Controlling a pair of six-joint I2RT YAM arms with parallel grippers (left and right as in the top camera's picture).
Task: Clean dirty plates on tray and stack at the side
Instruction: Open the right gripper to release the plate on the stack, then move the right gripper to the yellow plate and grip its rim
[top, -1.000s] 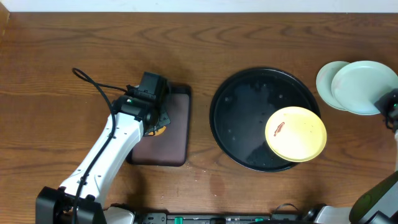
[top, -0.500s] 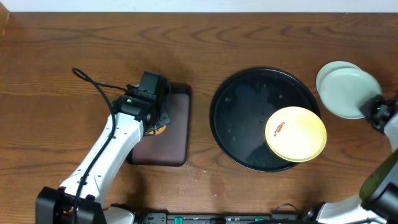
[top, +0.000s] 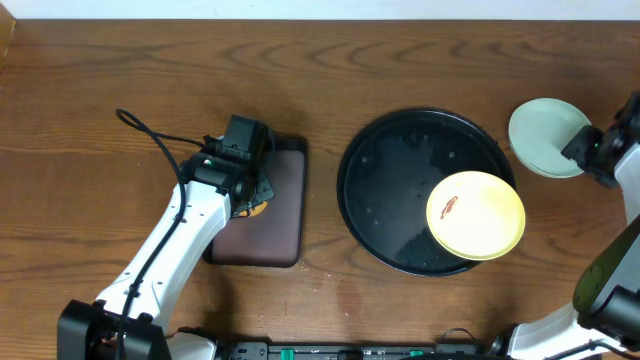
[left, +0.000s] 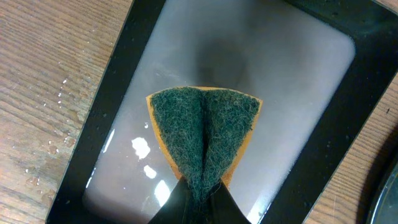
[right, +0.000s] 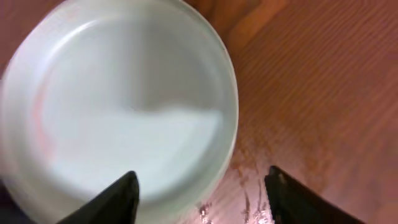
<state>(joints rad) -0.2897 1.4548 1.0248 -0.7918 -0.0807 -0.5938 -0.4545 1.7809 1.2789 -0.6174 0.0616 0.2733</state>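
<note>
The left arm reaches up from the table's (top: 90, 90) near left edge, its wrist bent down over the small rectangular tray (top: 283, 225), and the left gripper (left: 199, 194) is pinched tight on a folded green-and-orange sponge (left: 203, 130) held over the tray's glossy floor. The right arm comes in from the right edge, and the right gripper (right: 202, 186), fingers spread apart, hovers at the rim of a pale blue-white plate (top: 540, 135) lying stacked on another plate just beside the round black tray (top: 395, 170). The yellow plate (top: 478, 216), bearing a red-brown smear (top: 447, 207), sits at the tray's near-right side, overhanging its rim.
</note>
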